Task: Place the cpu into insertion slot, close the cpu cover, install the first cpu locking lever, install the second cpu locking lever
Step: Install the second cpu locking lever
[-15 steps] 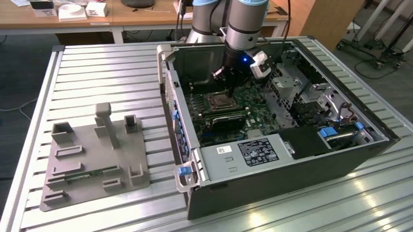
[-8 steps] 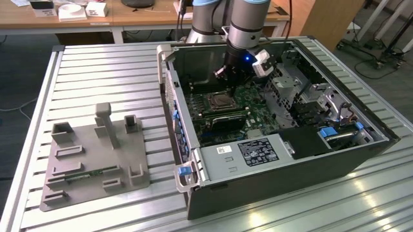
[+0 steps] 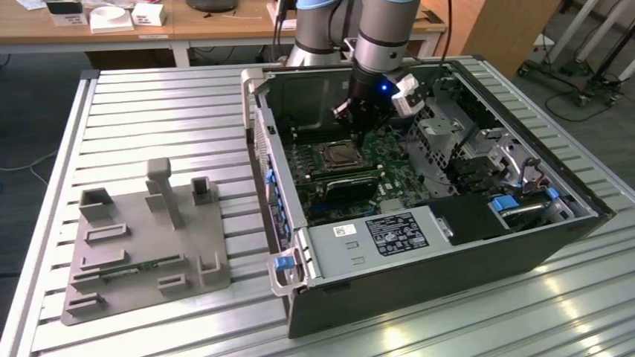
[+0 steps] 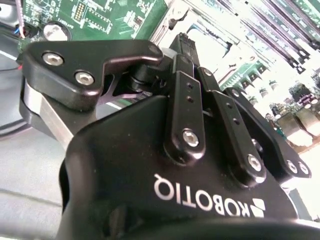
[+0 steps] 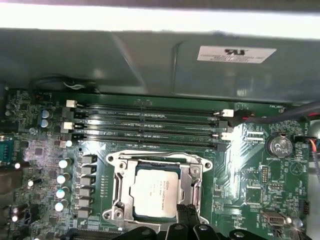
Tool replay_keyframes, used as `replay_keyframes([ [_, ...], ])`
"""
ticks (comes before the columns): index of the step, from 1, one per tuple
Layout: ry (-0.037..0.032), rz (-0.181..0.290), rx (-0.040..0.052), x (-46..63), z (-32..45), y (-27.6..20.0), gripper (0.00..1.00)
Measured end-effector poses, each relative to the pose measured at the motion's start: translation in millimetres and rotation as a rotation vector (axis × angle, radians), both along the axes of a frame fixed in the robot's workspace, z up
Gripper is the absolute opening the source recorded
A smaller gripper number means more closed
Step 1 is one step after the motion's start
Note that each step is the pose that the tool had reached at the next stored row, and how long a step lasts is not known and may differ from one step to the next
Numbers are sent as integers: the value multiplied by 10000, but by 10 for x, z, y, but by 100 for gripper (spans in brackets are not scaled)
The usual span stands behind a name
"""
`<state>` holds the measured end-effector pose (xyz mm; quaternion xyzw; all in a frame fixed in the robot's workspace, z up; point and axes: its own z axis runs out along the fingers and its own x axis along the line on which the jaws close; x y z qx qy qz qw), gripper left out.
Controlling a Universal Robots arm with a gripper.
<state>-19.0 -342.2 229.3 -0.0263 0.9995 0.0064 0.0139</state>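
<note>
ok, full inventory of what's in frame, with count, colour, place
case: one, black and grey, open, on the table
table: one, silver slatted top, under everything
motherboard: one, green, inside the case
cpu: one, silver-grey, seated in the socket
cpu cover: one, silvery frame, lying around the cpu
memory slots: four, black, on the motherboard beside the socket
coin cell: one, silver, on the motherboard
labelled box: one, grey, at the case's near end
fixture: one, grey, on the table at the exterior view's left
desk: one, wooden, behind the table
arm: one, grey, reaching down into the case
end effector: one, black, just above the cpu socket
</note>
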Motion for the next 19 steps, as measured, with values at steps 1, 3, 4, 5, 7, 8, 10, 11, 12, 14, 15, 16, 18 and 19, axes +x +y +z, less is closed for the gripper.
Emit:
replay_keyframes([
  [1,0,1,1,0,16,-2,10],
  [3,0,2,2,1,32,-19,10],
  [4,0,1,0,0,35,-36,10],
  [5,0,1,1,0,34,-65,10],
  [7,0,0,1,0,34,-124,10],
  [8,0,1,1,0,35,-152,10],
  [10,0,2,0,0,35,-229,10],
  [11,0,2,1,0,35,-255,10],
  [12,0,1,1,0,35,-279,10],
  [14,-1,1,2,0,36,-318,10],
  [15,0,1,0,-1,37,-332,10],
  [16,0,1,0,-3,38,-341,10],
  [18,23,0,1,-8,38,-353,10],
  [19,37,0,1,-12,38,-356,10],
])
